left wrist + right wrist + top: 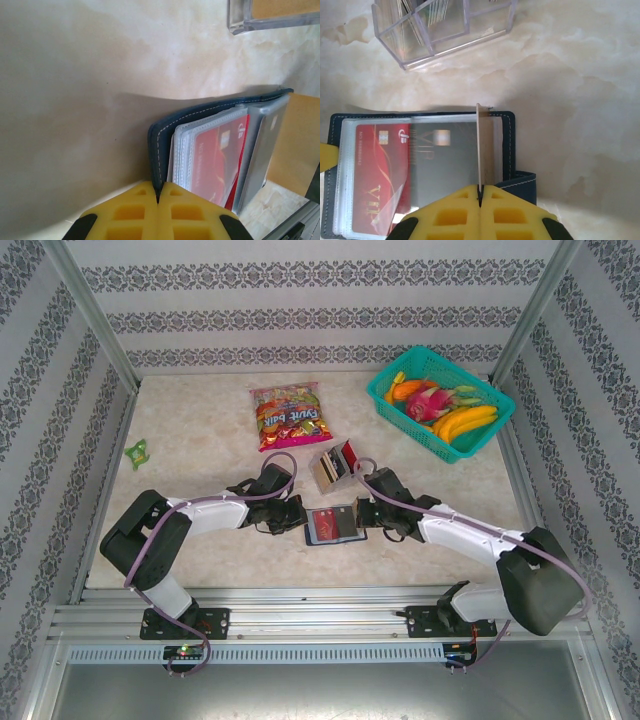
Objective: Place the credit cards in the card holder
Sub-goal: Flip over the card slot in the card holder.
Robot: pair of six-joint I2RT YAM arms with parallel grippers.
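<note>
Holder [508, 142] lies open on worktop [580, 90] between the arms, with red card [377, 170] and black card [445, 165] already sleeved. Left claw [159, 194] is closed on holder's navy edge, pinning it. Right claw [480, 192] is closed on tan card [484, 150], held on edge over the right-hand page (sleeve mouth not clear from here). More cards sit in clear stand [445, 30] just beyond. Step looks like insertion: tip card flat to the sleeve, lead with one corner, slide slowly, and keep left grip firm so holder doesn't skid.
</note>
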